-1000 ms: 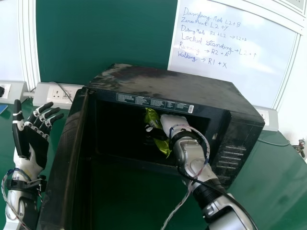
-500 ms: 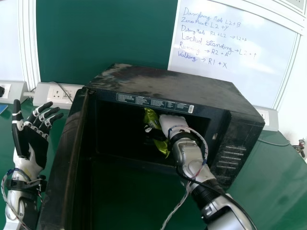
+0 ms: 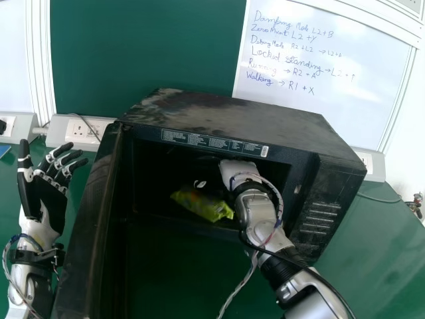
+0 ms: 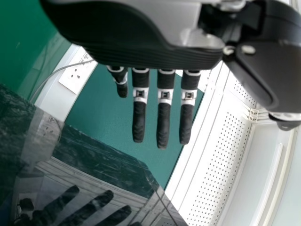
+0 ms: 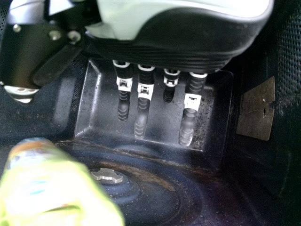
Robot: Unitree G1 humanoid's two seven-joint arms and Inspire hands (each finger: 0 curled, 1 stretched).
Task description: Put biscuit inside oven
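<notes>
Green board [image 3: 146,53] and white board [image 3: 382,66] stand behind the black oven [image 3: 232,113]. I can see the biscuit pack [image 3: 206,206] inside the oven. My right hand [image 3: 237,171] is in there too, fingers straight and apart from the pack. Left of the oven, my left hand [image 3: 53,203] has its fingers spread out.

Yellow-green biscuit packet [image 3: 204,205] is seen inside the cavity of the black oven [image 3: 219,109], slanted with left end farther and right end nearer, floor contact can't be confirmed; oven top is scuffed and dusty, door is swung open at left.
</notes>
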